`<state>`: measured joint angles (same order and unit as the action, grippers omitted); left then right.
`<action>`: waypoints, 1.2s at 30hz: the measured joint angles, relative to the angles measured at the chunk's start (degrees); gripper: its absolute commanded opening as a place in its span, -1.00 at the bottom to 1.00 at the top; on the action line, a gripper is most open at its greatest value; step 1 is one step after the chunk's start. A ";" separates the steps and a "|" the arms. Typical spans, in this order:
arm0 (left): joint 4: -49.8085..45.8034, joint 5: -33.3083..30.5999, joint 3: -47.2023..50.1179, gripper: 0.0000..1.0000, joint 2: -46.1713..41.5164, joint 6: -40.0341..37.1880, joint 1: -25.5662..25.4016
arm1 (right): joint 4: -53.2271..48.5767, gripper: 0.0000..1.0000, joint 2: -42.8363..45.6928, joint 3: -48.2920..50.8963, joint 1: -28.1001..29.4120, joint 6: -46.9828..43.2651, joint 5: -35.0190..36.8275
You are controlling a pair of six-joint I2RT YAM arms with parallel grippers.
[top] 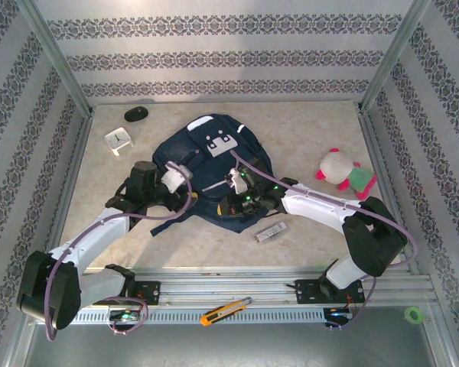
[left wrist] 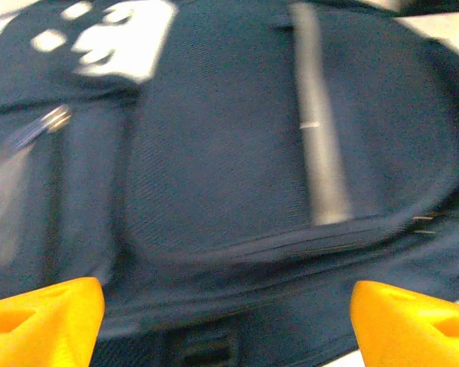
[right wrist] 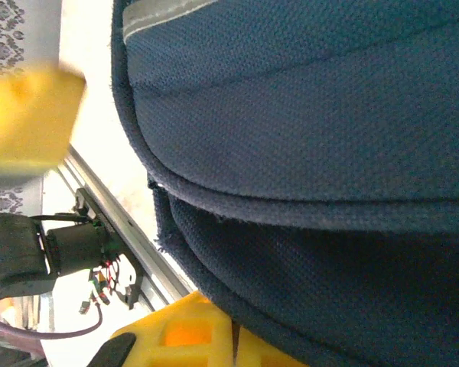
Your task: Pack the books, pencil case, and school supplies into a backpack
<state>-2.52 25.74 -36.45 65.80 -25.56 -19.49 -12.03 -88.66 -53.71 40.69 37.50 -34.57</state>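
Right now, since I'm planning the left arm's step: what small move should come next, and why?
Probably ease the left end effector forward and close it on the large navy-blue fabric backpack. Its fingers stand wide apart with that fabric just ahead, and the slim silver-white bar lies unpacked on the beige table.

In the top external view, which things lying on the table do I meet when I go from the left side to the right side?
white clock → backpack → plush toy
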 measured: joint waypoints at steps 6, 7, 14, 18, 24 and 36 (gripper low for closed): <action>0.87 0.39 -2.67 0.23 8.37 -11.58 -10.54 | 0.00 -1.00 0.00 -0.31 -0.09 1.03 -0.76; 1.38 0.07 -3.43 0.06 10.03 -12.28 -11.34 | -0.04 -1.00 0.00 -0.33 -0.09 1.22 -0.79; 5.33 -1.81 -4.28 -0.85 13.49 -18.51 -12.63 | 0.20 -1.00 0.66 -0.20 -1.86 1.40 -0.74; 5.31 -0.20 -3.91 -0.87 12.37 -21.07 -11.32 | -0.39 -1.00 2.91 0.52 -3.98 0.20 -1.40; 3.54 1.75 -3.87 -0.87 11.32 -24.09 -10.10 | -3.65 -1.00 4.52 -0.74 -6.49 -4.98 -1.73; -0.24 2.60 -3.87 -0.82 10.01 -21.88 -6.73 | -10.88 -0.82 4.52 -0.68 -4.72 -7.56 1.84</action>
<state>-2.76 28.34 -40.32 75.81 -47.44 -26.22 -22.92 -84.14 -54.39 35.97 29.93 -32.73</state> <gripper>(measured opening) 0.113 0.045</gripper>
